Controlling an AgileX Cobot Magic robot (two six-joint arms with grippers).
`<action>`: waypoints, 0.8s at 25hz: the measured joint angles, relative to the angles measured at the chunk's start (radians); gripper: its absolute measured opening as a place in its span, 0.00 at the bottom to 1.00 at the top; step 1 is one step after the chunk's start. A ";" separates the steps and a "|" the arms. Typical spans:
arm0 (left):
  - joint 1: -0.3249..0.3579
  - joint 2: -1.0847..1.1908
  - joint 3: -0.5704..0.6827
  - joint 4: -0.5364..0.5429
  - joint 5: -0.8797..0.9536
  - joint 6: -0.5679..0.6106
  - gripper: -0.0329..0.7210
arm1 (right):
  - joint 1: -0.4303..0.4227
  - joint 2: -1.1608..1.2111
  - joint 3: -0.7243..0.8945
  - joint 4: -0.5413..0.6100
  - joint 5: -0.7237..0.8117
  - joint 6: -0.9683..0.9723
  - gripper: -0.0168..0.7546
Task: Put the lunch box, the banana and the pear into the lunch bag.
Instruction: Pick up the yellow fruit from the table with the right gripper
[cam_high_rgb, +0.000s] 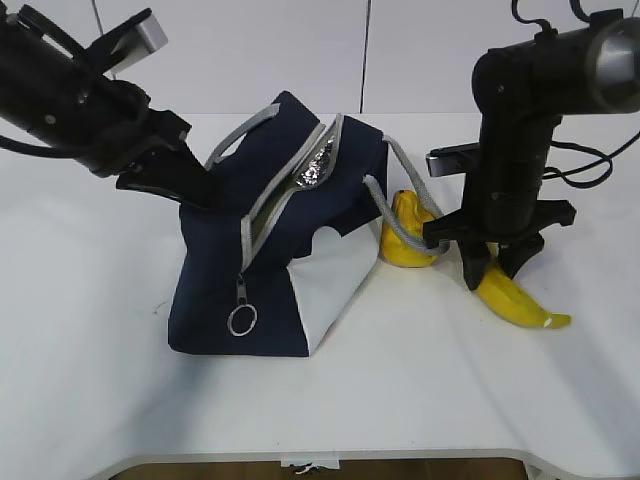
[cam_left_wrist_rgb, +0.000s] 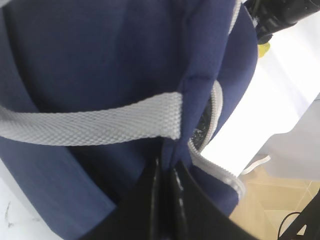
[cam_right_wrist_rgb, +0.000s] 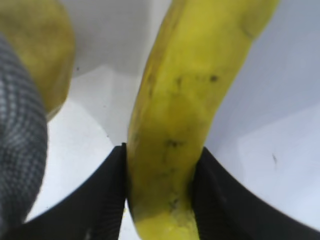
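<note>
The navy lunch bag (cam_high_rgb: 215, 290) stands mid-table with its zipper open and silver lining showing. My left gripper (cam_high_rgb: 192, 197) is shut on a fold of the bag's fabric (cam_left_wrist_rgb: 100, 60) beside the zipper edge, the jaws (cam_left_wrist_rgb: 166, 167) pinching the cloth. To the right of the bag, the banana (cam_high_rgb: 515, 303) lies on the table. My right gripper (cam_high_rgb: 493, 275) comes down over it, both fingers pressed to the sides of the banana (cam_right_wrist_rgb: 185, 100). The pear (cam_high_rgb: 405, 240) sits against the bag's right side and shows at upper left as the pear (cam_right_wrist_rgb: 40, 50). The lunch box is out of view.
A grey webbing handle (cam_high_rgb: 400, 222) droops from the bag over the pear, close to my right gripper. The zipper's ring pull (cam_high_rgb: 241, 320) hangs at the bag's front. The white table (cam_high_rgb: 100, 380) ends at its front edge just below the bag.
</note>
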 joint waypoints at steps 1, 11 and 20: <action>0.000 0.000 0.000 0.000 0.000 0.000 0.04 | 0.000 0.000 0.000 -0.005 0.005 0.000 0.40; 0.000 0.000 0.000 0.000 0.004 0.000 0.04 | 0.000 0.005 -0.124 -0.060 0.071 -0.007 0.40; 0.000 0.000 0.000 0.000 0.006 0.000 0.04 | 0.000 -0.095 -0.145 -0.030 0.078 -0.053 0.40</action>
